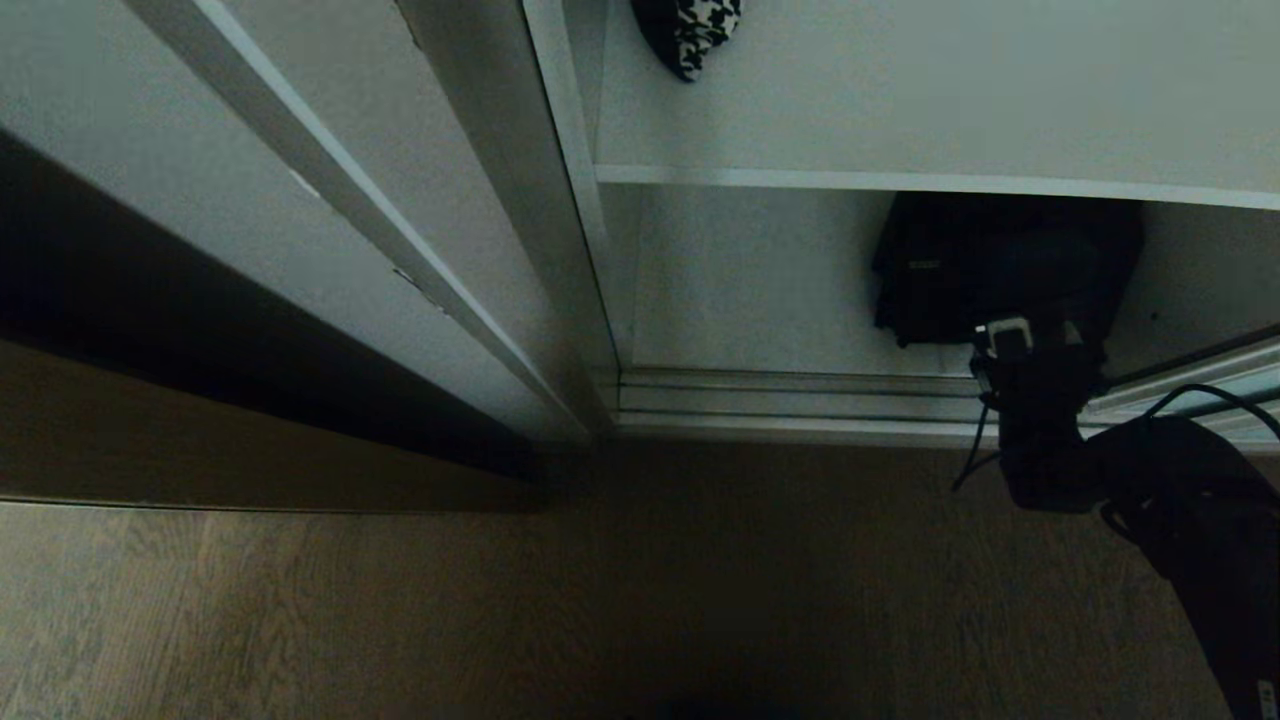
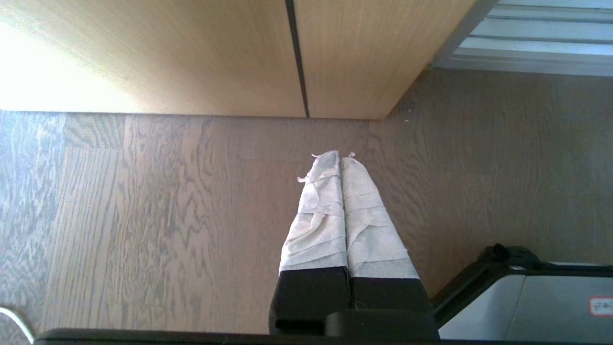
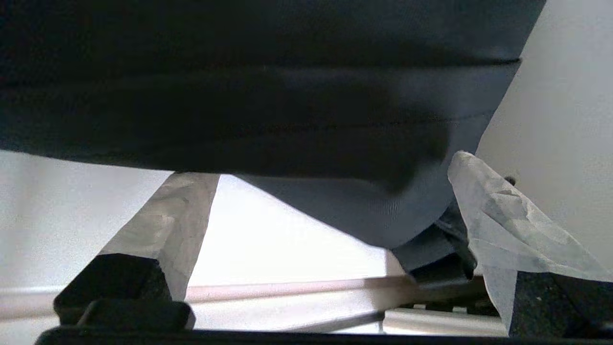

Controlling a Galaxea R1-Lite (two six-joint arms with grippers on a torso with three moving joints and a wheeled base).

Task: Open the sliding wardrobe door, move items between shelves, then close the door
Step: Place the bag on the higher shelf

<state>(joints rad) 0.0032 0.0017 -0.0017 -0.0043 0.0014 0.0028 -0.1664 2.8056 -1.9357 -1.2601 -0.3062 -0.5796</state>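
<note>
black bag on bottom shelf, houndstooth cloth above.

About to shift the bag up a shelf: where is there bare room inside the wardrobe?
The upper shelf is bare to the right of the houndstooth cloth. Below, the wardrobe floor is bare between the left wall and the black bag. It is crowded at the bag, where the open right end effector sits.

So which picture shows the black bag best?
The head view: the whole black bag sits on the bottom shelf, under the white board. The right wrist view shows only its dark underside, very close, above the open right gripper. The left wrist view misses it.
</note>
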